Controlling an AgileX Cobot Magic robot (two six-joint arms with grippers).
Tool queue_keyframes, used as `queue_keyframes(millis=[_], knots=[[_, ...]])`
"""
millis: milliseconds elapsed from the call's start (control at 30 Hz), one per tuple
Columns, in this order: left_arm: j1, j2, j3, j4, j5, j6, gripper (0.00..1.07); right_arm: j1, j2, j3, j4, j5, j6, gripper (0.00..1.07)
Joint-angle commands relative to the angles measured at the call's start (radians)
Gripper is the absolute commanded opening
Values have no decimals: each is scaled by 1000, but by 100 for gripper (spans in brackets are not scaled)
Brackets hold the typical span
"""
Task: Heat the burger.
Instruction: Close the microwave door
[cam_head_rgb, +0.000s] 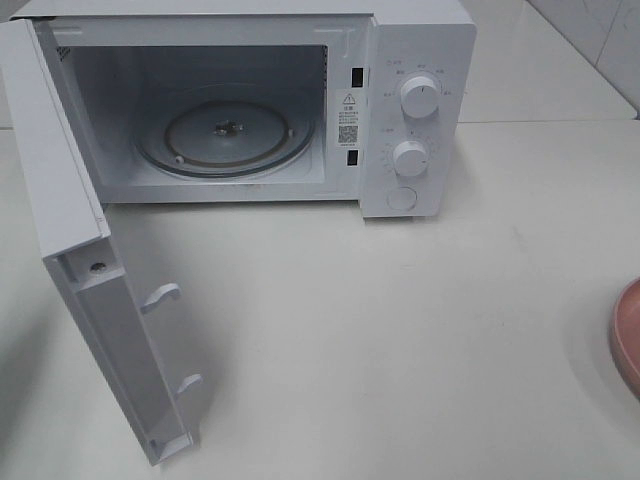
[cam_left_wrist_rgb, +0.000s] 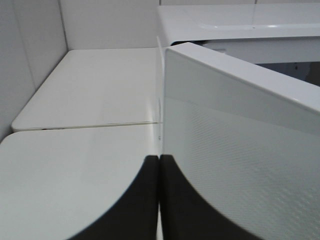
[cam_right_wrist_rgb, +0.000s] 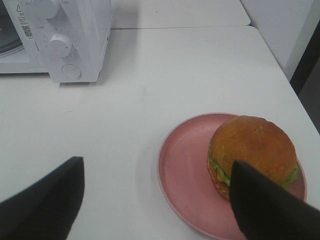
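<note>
The burger (cam_right_wrist_rgb: 252, 150), a brown bun with green lettuce, sits on a pink plate (cam_right_wrist_rgb: 185, 170) on the white table. My right gripper (cam_right_wrist_rgb: 155, 165) hovers partly open high above the table, short of the plate and to its left, one finger overlapping the burger's edge in the right wrist view. The white microwave (cam_head_rgb: 415, 110) stands at the back with its door (cam_head_rgb: 60, 190) swung wide open and its glass turntable (cam_head_rgb: 225, 135) bare. My left gripper (cam_left_wrist_rgb: 159, 159) is shut, its fingers pressed together, right beside the door's outer edge (cam_left_wrist_rgb: 240, 150). Neither gripper shows in the exterior high view.
Only a sliver of the pink plate (cam_head_rgb: 628, 335) shows at the right edge of the exterior high view. The microwave's two knobs (cam_head_rgb: 418, 97) and its round button face front. A tiled wall runs behind the table.
</note>
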Motion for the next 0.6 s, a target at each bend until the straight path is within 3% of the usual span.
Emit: queue_keyframes(millis=[33, 67, 267, 467, 600], knots=[[-4, 53, 1, 112, -92, -58, 0, -8, -26, 2, -3, -10, 10, 76], [-4, 105, 1, 185, -153, -82, 0, -8, -26, 2, -3, -10, 10, 76], [-4, 248, -6, 276, -289, -99, 0, -8, -26, 2, -3, -10, 10, 76], [-61, 332, -38, 271, -324, -84, 0, -8, -26, 2, -3, -10, 10, 76], [-150, 404, -80, 198, -320, -38, 0, -8, -26, 2, -3, -10, 10, 76]])
